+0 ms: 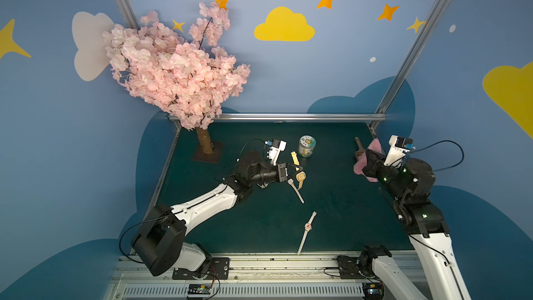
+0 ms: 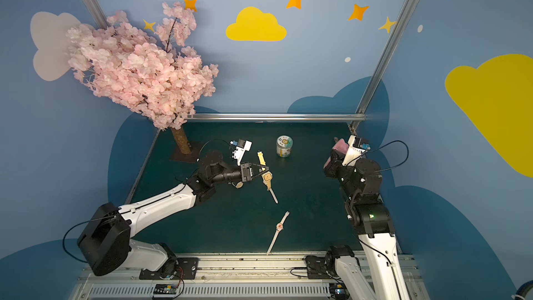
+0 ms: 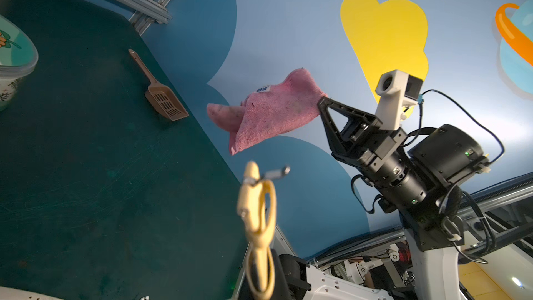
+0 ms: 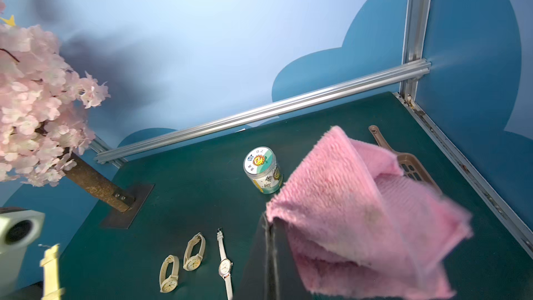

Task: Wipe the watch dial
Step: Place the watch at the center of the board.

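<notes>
1. Half done at most, judging from the layout: both pick-ups finished, no rubbing contact visible anywhere.
2. Pinches, with the left gripper (image 1: 297,168), the tan strap of the watch (image 1: 301,176) just beside its case; closed hard on that strap in both top views, nothing else caught in the grip.
3. Holds that watch lifted clear of the table (image 1: 346,220), roughly over its middle, with the squarish gold dial (image 2: 267,176) turned upward and uncovered.
4. Clamps, with the right gripper (image 3: 322,104), one edge of the pink cloth (image 3: 268,111); closed tight on the fabric in the left wrist view, with the rest drooping loose and folded.
5. Hangs the cloth up in the air at the right-hand side of the table, near the brown scoop (image 3: 165,103), well apart from the dial.
6. Shows spare pieces down on the surface and not in play: a white-strapped watch (image 1: 297,193) partly beneath the held one, a slim watch (image 1: 308,227) nearer the front rail (image 1: 259,258), a lidded jar (image 1: 306,146) standing toward the back.
7. Cannot tell at this range whether smudged or already clean on the glass; safest to count the wipe itself as not yet done.
8. Leaves, on this reading, the whole core of the job: bringing cloth and dial together, rubbing across the face, then putting both down.
9. Calls for a light press; likely to twist or swing on so thin a strap grip if pushed hard.
</notes>
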Tool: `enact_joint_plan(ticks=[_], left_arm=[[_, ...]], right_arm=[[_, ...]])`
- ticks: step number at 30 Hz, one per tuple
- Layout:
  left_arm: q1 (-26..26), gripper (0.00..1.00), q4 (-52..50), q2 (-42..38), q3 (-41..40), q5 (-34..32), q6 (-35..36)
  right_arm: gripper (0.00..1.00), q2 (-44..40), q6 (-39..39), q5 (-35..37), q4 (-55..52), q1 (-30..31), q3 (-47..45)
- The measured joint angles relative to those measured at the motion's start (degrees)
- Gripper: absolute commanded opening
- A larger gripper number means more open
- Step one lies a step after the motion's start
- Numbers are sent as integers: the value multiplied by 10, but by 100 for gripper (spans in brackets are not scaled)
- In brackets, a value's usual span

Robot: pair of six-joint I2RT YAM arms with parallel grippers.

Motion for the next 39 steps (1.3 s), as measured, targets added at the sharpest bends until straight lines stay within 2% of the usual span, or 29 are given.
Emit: enact_joint_plan(ticks=[3, 8, 12, 20, 30, 39], left_arm=[[-2, 3, -5, 15, 6, 4, 4], [-11, 3, -22, 59, 17, 7, 13], [-23, 3, -26, 99, 35, 13, 17], [-43, 3, -25, 202, 106, 26, 13], [-66, 3, 2, 337, 189, 38, -9], [-9, 5, -5, 401, 231, 41, -18]], right_arm=[[0, -5, 17, -22, 4, -14, -79], [0, -33, 75, -48, 4, -23, -269], [0, -79, 116, -61, 3, -23, -348], [0, -156, 155, -68, 4, -24, -375], [0, -198, 167, -72, -17, -24, -380], [0, -221, 167, -75, -44, -24, -380]])
